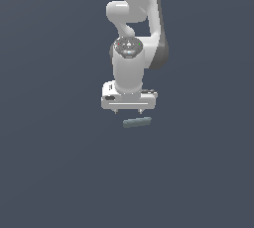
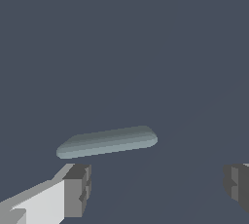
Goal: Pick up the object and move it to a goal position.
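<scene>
The object (image 1: pixel 137 122) is a small grey-teal bar with rounded ends lying flat on the dark grey surface. My white gripper (image 1: pixel 128 111) hangs just above and behind it, pointing down, with only the short fingertips showing under the hand. In the wrist view the bar (image 2: pixel 107 141) lies crosswise ahead of the gripper (image 2: pixel 158 186). The two grey fingertips (image 2: pixel 78 189) stand wide apart with nothing between them. The gripper is open and does not touch the bar.
The dark grey-blue surface (image 1: pixel 59 172) spreads flat all around. The white arm (image 1: pixel 131 24) rises behind the gripper in the exterior view. No other objects show.
</scene>
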Motion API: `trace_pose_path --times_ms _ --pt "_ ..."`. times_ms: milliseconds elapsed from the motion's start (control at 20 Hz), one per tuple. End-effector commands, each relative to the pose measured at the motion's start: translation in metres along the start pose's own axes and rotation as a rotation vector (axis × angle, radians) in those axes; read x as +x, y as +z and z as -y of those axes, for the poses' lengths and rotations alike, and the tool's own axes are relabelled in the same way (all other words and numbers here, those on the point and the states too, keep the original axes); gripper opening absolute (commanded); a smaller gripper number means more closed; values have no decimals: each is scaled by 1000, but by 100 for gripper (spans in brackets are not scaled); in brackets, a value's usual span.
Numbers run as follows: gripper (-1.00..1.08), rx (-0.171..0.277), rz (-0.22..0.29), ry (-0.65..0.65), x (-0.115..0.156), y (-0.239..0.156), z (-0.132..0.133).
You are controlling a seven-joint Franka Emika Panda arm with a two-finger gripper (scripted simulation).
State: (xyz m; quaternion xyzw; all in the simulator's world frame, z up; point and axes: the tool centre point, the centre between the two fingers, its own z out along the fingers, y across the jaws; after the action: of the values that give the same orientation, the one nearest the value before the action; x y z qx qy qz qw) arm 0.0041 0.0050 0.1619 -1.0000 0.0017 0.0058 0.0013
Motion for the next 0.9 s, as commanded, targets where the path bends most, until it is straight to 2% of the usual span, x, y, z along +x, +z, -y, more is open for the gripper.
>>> trace_pose_path --times_ms 0,350,850 --pt "28 0 0 0 0 0 0" --pt "28 -3 14 -1 -3 3 -10" --pt "28 0 12 48 -3 6 -8"
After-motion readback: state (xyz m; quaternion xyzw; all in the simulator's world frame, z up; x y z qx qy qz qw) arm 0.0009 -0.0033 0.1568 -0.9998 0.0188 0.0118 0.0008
